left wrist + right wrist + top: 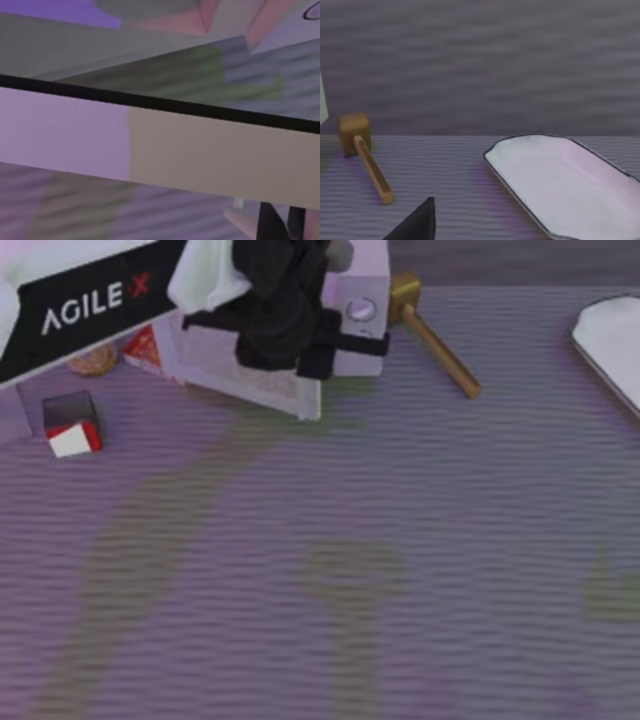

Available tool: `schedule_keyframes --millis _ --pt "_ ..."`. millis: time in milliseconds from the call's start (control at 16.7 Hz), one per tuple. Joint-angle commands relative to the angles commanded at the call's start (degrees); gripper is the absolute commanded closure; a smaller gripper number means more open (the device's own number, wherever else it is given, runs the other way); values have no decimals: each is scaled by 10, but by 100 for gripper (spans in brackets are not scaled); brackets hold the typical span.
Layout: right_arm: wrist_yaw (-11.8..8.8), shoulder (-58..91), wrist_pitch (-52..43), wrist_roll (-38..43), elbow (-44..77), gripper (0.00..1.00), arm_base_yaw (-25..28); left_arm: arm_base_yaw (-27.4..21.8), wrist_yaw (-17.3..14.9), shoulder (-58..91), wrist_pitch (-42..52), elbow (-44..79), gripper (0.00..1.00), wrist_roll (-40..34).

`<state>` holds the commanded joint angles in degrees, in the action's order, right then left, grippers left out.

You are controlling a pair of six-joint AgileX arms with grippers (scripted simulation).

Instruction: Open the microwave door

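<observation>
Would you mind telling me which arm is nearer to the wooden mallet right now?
Left. The left gripper is over the microwave, which stands beside the wooden mallet. The right arm is out of the top view; its wrist camera sees the mallet from farther off.

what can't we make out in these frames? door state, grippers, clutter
- Left gripper: top view, black wrist covers the fingers; open or shut unclear.
- Pale lilac-white microwave door: top view, arm hides its grey mesh window; it looks swung out, how far is unclear.
- Boxy pale lilac-white microwave: cut by the top edge.
- Right gripper: only a dark tip in the right wrist view.
- White tray: cut by the edge in both views.
</observation>
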<state>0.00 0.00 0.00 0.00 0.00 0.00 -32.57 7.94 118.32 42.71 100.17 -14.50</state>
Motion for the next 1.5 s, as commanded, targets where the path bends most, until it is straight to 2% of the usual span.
schedule_keyframes --millis 480,1500 --pt "0 0 0 0 0 0 0 19 -35 -50 -30 -72 100 69" --pt "0 0 0 0 0 0 0 19 -35 -52 -31 -73 100 71"
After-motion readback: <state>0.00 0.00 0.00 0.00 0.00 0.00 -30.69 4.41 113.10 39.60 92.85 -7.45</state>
